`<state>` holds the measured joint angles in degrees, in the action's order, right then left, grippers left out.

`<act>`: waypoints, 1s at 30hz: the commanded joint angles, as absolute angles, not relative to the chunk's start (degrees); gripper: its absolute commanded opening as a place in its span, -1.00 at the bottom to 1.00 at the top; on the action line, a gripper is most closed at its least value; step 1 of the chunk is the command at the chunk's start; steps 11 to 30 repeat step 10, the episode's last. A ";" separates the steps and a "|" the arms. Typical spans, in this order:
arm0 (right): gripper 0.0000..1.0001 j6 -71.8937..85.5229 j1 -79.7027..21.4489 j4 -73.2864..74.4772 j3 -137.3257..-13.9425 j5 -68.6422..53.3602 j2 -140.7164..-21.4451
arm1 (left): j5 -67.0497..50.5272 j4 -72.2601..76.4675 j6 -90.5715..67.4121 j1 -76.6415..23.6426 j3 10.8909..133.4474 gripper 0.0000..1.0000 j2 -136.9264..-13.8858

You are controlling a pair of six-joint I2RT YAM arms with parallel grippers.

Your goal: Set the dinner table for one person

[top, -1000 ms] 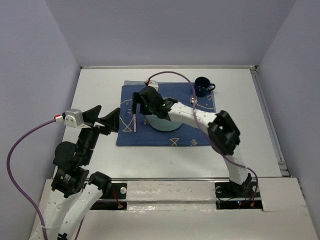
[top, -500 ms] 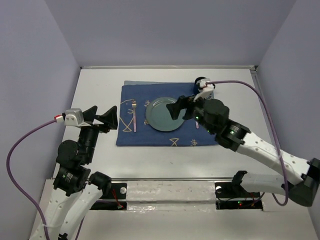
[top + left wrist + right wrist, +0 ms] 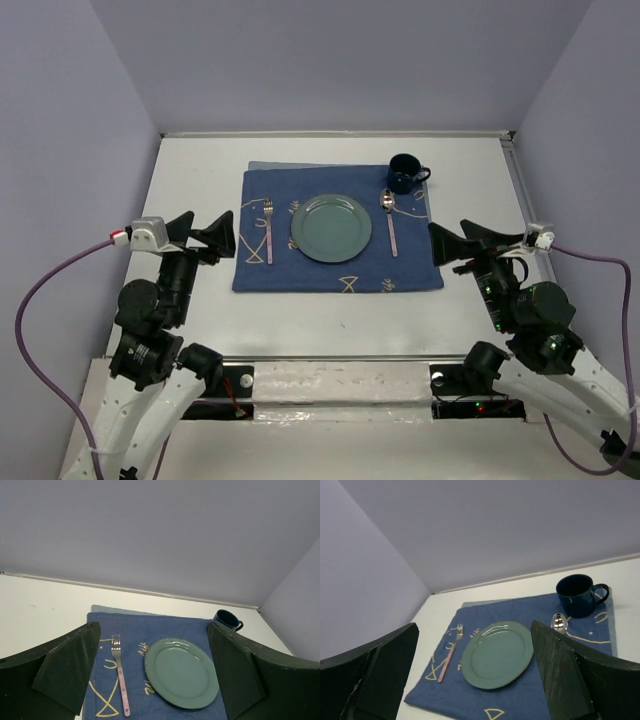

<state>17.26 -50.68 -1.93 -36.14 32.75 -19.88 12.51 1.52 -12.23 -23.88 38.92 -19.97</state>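
Observation:
The white dinner table (image 3: 195,170) carries a dark blue fish-patterned cloth (image 3: 335,278). On the cloth lie a green plate (image 3: 331,228), a pink-handled fork (image 3: 269,232) to its left and a pink-handled spoon (image 3: 392,222) to its right. A dark blue mug (image 3: 405,173) stands at the cloth's far right corner. My left gripper (image 3: 210,222) hovers open just off the cloth's left edge. Off the right edge my right gripper (image 3: 447,227) is open too. Both wrist views look between empty fingers at the plate (image 3: 180,672) (image 3: 496,654), fork (image 3: 120,680) (image 3: 449,655) and mug (image 3: 226,619) (image 3: 577,595).
Lilac walls close in the table on the left, far and right sides. A raised rail (image 3: 535,230) runs along the table's right edge. Purple cables (image 3: 40,290) loop from both wrists. The arm bases sit on the near edge.
My right arm has pulled back from over the plate to the near right, beside the cloth, uncovering the plate and spoon. The left arm has not moved.

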 commanded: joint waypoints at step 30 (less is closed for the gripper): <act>0.99 10.63 -50.71 -1.14 -42.98 36.91 -23.64 | 7.82 5.63 -13.89 -23.55 42.81 0.98 -19.86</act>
